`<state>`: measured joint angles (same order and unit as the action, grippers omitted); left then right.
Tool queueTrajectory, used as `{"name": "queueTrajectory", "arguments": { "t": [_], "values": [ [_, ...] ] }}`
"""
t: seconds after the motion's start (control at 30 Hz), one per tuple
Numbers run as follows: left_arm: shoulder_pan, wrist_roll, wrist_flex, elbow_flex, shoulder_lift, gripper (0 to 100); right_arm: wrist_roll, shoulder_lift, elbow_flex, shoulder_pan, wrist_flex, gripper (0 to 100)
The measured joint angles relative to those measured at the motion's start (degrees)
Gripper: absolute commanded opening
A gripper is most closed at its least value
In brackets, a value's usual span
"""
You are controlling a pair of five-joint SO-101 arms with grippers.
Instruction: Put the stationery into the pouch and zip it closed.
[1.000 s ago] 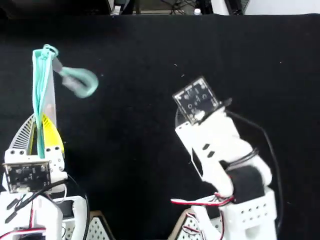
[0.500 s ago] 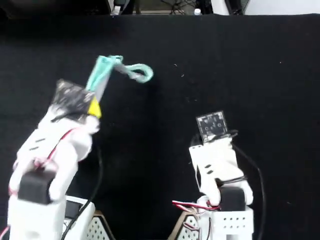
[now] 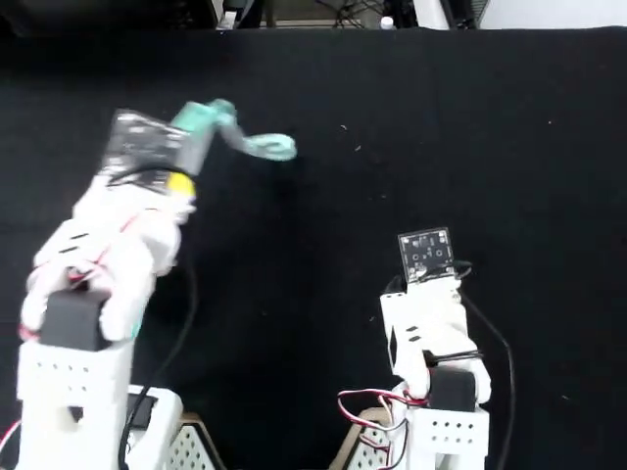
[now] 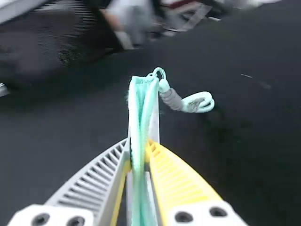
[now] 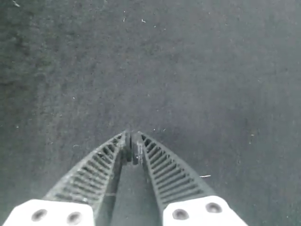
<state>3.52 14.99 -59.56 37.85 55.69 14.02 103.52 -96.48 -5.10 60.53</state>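
A mint-green pouch [image 4: 141, 122] stands edge-on between the grey and yellow fingers of my left gripper [image 4: 139, 150], which is shut on it. Its grey zip pull and teal loop strap [image 4: 195, 102] hang off the far end. From above, the pouch [image 3: 201, 122] and its strap [image 3: 263, 147] stick out past the left arm at the table's far left, lifted off the cloth. My right gripper [image 5: 131, 143] is shut with nothing in it, hovering over bare black cloth. From above, the right arm [image 3: 428, 294] is folded back near its base at the front right.
Black cloth [image 3: 441, 127] covers the whole table. The two arm bases [image 3: 431, 436] stand at the front edge. Blurred room clutter lies beyond the table's far edge in the left wrist view.
The left arm has swung down and forward from the front left corner, carrying the pouch to the right. The right arm has drawn back toward its base.
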Motion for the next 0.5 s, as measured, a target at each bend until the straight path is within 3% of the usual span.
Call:
{"name": "queueTrajectory", "arguments": {
  "t": [0.13,0.27,0.37,0.5],
  "values": [
    [8.1,-0.2,-0.1,1.1,5.2,3,0.0,0.0,-0.1,0.0,0.0,1.5],
    [11.3,-0.4,-0.5,1.4,8.8,3,0.0,0.0,-0.1,0.0,0.0,1.5],
    [10.5,-0.4,-0.3,2.1,8.5,3,0.0,0.0,-0.1,0.0,0.0,1.5],
    [2.7,-0.1,1.5,4.6,5.3,3,0.0,0.0,-0.1,0.0,0.0,1.5]
  ]
}}
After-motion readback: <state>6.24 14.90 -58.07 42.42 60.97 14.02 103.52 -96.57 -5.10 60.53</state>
